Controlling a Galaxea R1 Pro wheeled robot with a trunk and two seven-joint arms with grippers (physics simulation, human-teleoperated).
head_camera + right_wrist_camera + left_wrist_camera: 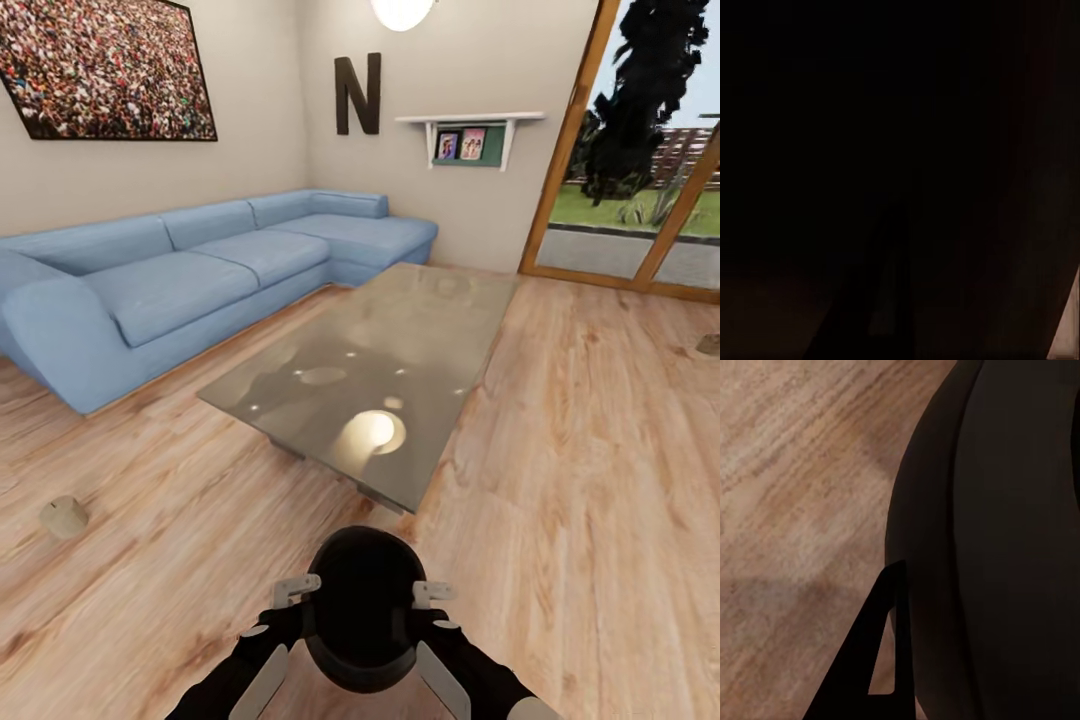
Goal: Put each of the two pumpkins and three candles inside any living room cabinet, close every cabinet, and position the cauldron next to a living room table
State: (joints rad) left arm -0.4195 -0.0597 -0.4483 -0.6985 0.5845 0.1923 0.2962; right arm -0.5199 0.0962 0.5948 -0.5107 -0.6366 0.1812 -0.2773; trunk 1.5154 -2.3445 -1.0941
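The black cauldron point(365, 610) is at the bottom centre of the head view, just short of the near corner of the glass-topped table point(400, 330). My left gripper point(298, 591) grips its left rim and my right gripper point(432, 594) grips its right rim, so both are shut on it. In the left wrist view the cauldron's dark wall point(1005, 540) stands right beside one finger point(881, 660). The right wrist view is nearly black with the cauldron point(900, 150) pressed close. One tan candle point(64, 516) lies on the wooden floor to the left. The pumpkins and the cabinet are out of view.
A long blue corner sofa point(190, 280) runs along the left and back walls behind the table. Glass patio doors point(640, 200) stand at the right. Wooden floor point(590, 470) stretches to the right of the table.
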